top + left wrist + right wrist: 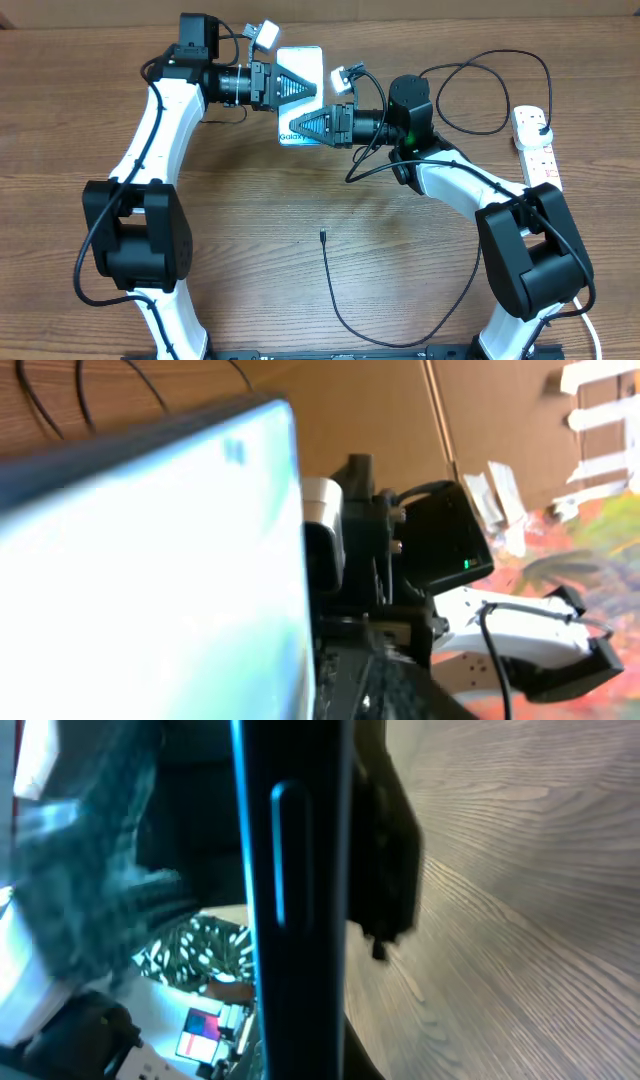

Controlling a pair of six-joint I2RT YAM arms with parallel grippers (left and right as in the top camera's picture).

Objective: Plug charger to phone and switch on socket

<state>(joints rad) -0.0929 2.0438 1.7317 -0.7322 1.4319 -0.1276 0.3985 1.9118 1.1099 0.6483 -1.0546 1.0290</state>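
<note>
The phone [308, 60], cyan screen up, is off the table at the back centre, held between the two arms. My right gripper [306, 125] comes in from the right and is shut on the phone's near end. In the right wrist view the phone's dark edge [295, 920] with a side button runs upright between the jaws. My left gripper [298, 88] is at the phone's left side, and the screen [150, 580] fills the left half of its view, hiding the jaws. The charger [333, 290] lies loose on the table, with its connector tip [323, 235] at the centre. The socket [537, 150] is at the right edge.
The black cable loops across the table's front and up behind the right arm [500, 95] toward the socket. A thick white cord [590, 330] leaves at the lower right. A cardboard wall [400, 420] stands behind the table.
</note>
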